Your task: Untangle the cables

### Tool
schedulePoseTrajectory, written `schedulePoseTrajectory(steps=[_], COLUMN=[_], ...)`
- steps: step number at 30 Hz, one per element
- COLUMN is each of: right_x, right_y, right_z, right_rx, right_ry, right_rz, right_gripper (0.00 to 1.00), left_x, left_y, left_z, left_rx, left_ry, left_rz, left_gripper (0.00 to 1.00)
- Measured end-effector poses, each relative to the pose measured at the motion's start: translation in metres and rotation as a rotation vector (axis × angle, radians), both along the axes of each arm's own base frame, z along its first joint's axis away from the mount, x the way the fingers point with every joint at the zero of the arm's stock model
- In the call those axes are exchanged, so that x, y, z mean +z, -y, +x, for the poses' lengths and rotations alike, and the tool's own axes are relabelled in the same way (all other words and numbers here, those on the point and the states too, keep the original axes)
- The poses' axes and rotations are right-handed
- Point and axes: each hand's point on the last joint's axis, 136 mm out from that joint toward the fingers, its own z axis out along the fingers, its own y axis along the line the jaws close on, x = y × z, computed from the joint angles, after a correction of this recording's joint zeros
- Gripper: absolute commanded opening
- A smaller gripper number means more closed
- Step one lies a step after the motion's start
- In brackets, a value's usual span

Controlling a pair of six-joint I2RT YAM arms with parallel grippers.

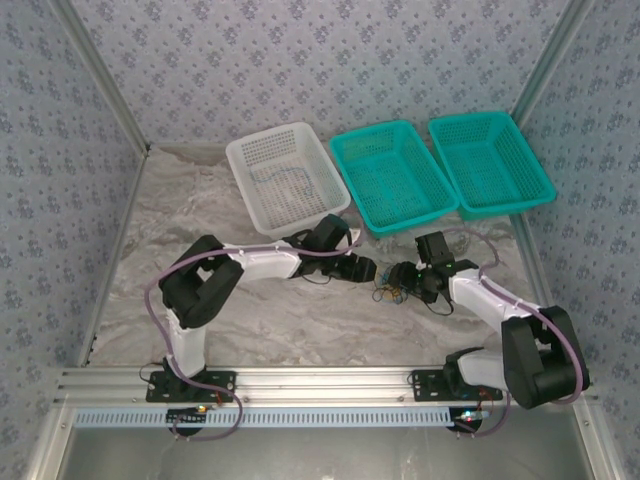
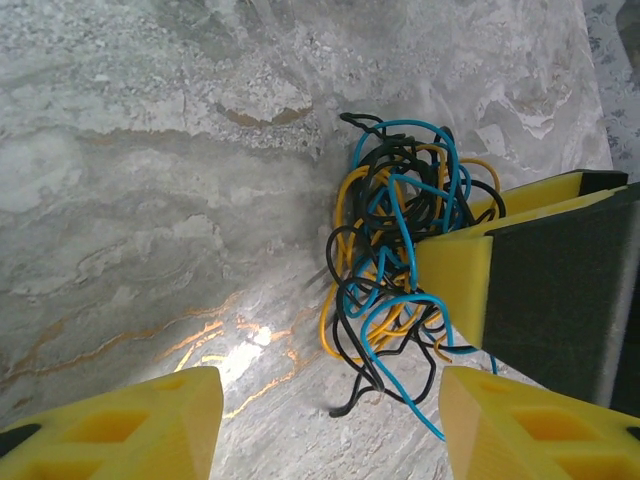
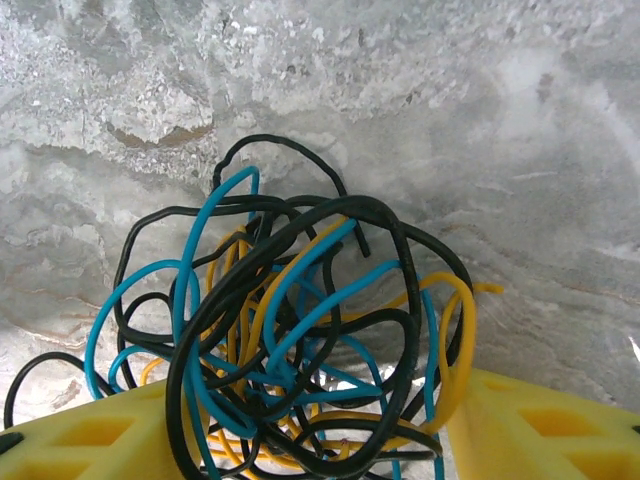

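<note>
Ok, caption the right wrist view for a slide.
Tangled blue, black and yellow cables on the marbled table, straddled by the right gripper.

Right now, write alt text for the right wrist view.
A knot of blue, black and yellow cables lies on a marbled grey-white table, its near part between the right gripper's two yellow fingertips at the bottom of the frame.

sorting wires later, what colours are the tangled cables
Blue, black and yellow; the cables show best in the right wrist view.
</note>
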Motion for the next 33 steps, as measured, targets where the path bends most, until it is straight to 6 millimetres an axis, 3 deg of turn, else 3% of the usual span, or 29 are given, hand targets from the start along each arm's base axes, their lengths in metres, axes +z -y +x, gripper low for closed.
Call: schedulePoseTrajectory(steps=[5,13,23,24,29,33], right_x=[0.0,0.001,0.004,0.006,0.032,0.063], right_y=[-0.001,-0.001,0.0,0.0,-0.001,-0.008], right_z=[0.002,0.003,0.0,0.0,0.005,0.007], right_rx=[-0.001,-0.004,-0.012,-0.015,-0.011,0.052], right_ry=[0.008,0.011,0.03,0.039,0.133,0.26], right_rz=[0.003,0.005,0.015,0.019,0.044,0.062], right_gripper=[0.61,0.61,0.64,0.68,0.81,0.84], left_x=[0.003,-0.004,-0.022,-0.022,-0.022,0.0], left_y=[0.011,0.02,0.016,0.015,0.012,0.002], left_z=[-0.001,-0.003,-0.006,-0.007,-0.002,-0.001], left_rx=[-0.028,-0.047,-0.044,-0.043,-0.022,-0.003], left_ry=[-0.009,-0.032,-0.071,-0.074,-0.043,0.013], left_rz=[-0.017,-0.003,0.042,0.046,0.061,0.051], left_gripper=[0.46,0.44,0.06,0.0,0.0,0.0])
